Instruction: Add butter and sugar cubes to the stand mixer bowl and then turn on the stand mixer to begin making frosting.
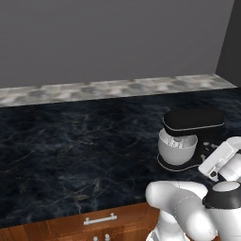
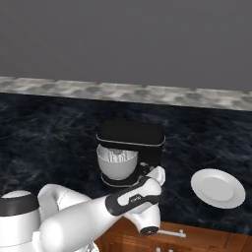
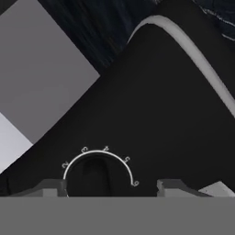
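In the hand view's lower centre the pincer (image 3: 111, 186), its tips apart, straddled the speed dial (image 3: 97, 172) of the stand mixer (image 2: 130, 138), presumably to switch it on; it stood mid-frame on the counter (image 1: 70, 146).

Wide bare counter (image 1: 70, 141) is left open to the left of the stand mixer (image 1: 193, 123). To its right, passage is narrowed by a white plate (image 2: 217, 188). The mixer's side is crowded, apparently almost touched, by the gripper (image 3: 110, 186).
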